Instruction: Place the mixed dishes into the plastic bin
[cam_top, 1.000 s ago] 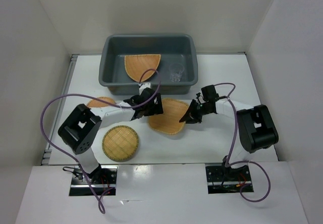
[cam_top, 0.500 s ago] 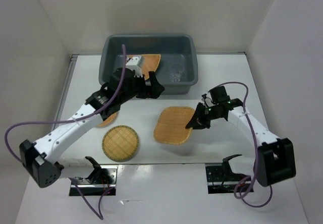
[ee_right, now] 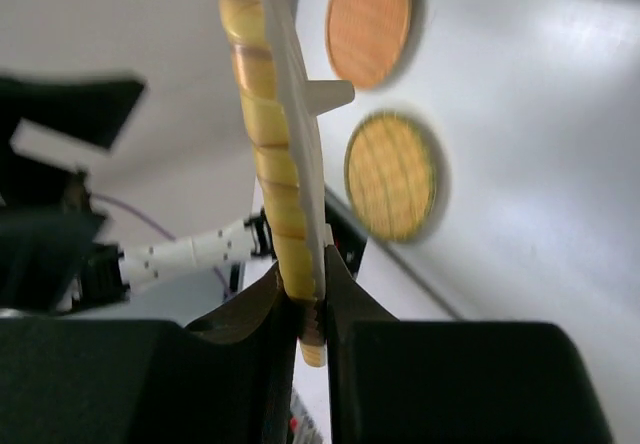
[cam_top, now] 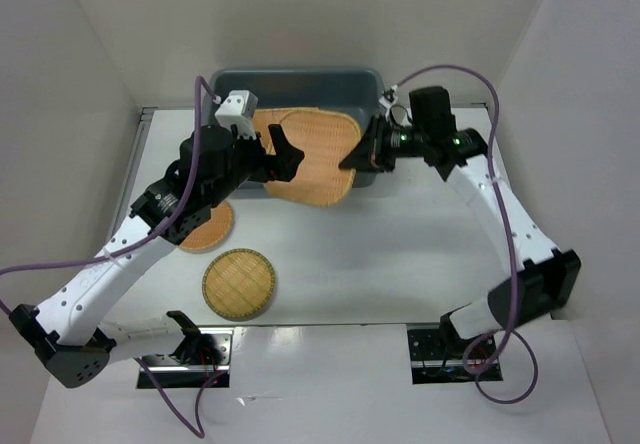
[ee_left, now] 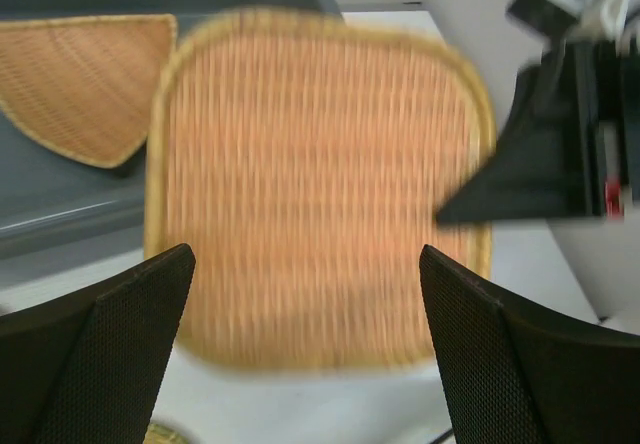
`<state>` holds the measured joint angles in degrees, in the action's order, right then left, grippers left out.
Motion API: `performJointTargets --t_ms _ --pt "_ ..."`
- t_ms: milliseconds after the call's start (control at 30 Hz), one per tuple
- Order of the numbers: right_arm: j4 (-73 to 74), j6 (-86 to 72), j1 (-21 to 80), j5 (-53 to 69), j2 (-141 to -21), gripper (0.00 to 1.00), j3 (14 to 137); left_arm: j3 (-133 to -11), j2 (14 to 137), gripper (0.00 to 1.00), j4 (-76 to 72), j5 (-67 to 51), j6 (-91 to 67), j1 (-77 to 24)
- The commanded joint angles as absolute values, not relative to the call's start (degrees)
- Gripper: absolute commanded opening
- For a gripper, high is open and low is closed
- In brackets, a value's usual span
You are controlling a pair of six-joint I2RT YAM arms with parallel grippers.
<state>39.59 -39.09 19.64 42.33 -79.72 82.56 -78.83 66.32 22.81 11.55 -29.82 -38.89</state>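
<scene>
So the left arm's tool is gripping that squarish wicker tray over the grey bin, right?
Not quite: the right tool grips the squarish wicker tray over the grey bin. The right wrist view shows its fingers pinching the tray's rim; the left tool is open.

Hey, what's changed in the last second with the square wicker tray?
The right claw, shut on the edge of the rounded square orange-tan wicker tray, lifted it off the table and carried it over the front rim of the dark grey plastic bin. The left claw, open, swung out beside it. The two round wicker trays on the table and the fan-shaped tray in the bin stayed put.
</scene>
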Motion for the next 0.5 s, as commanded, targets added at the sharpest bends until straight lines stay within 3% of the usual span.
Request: performJointTargets --t_ms 0,467 --pt "31.7 -36.7 19.8 38.3 -88.6 0.00 96.9 -79.6 63.5 1.00 24.6 17.2 -25.9 -38.8" --pt "40.7 -29.5 19.2 32.3 -134.8 0.00 143.8 -67.6 58.4 1.00 26.3 19.0 -29.5 -37.4"
